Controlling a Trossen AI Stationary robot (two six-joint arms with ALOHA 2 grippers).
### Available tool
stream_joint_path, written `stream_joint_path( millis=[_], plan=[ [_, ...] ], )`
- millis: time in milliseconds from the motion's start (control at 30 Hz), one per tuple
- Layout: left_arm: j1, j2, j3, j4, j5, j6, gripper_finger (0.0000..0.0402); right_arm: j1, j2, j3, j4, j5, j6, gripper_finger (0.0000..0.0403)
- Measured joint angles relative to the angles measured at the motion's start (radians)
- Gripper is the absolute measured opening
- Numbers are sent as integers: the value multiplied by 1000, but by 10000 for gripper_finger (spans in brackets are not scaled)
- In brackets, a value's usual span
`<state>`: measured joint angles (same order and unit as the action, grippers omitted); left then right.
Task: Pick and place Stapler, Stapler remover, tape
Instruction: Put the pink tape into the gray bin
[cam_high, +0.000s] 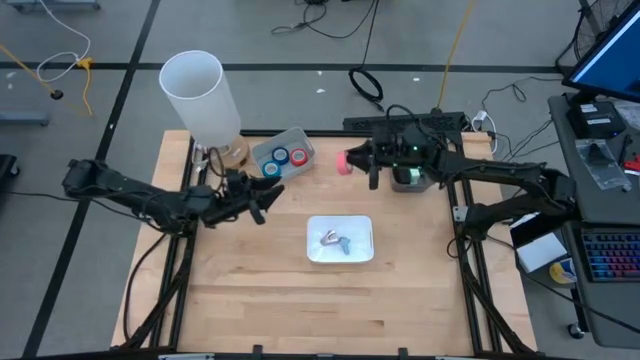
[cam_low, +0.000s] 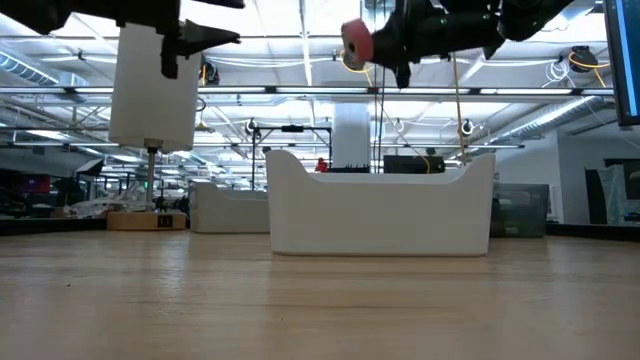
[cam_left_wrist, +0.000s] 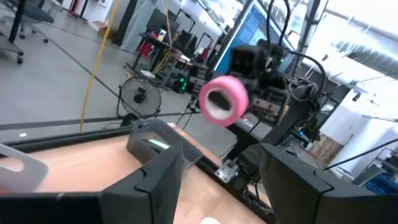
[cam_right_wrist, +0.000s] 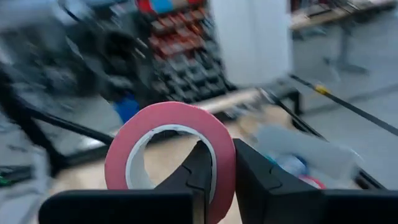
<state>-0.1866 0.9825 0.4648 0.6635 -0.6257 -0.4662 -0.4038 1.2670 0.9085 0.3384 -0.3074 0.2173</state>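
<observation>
High view: wooden table (cam_high: 260, 290); grey floor, cables; right gripper (cam_high: 352, 161) clamps red tape (cam_high: 345, 162); left gripper (cam_high: 262, 195) parted.

four tape rolls (cam_high: 280, 157), two trays (cam_high: 340, 240), one white cylinder (cam_high: 200, 95)

A lab or workshop: parts-bin shelving (cam_right_wrist: 168, 37), monitor (cam_high: 610, 50), floor cables (cam_high: 365, 85), exposed ceiling pipes (cam_low: 300, 92).
</observation>
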Motion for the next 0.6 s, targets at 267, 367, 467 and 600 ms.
stream_joint_path(
  millis=[267,367,467,600],
  plan=[
    [21,173,144,45,25,-12,209,14,66,0,156,-124,115,33],
    [33,229,219,46,26,-12,209,14,103,0,171,-184,162,33],
    [47,280,276,46,52,-10,209,13,131,0,203,-228,208,33],
    [69,336,323,42,103,-65,209,12,158,0,284,-291,272,33]
  ],
)
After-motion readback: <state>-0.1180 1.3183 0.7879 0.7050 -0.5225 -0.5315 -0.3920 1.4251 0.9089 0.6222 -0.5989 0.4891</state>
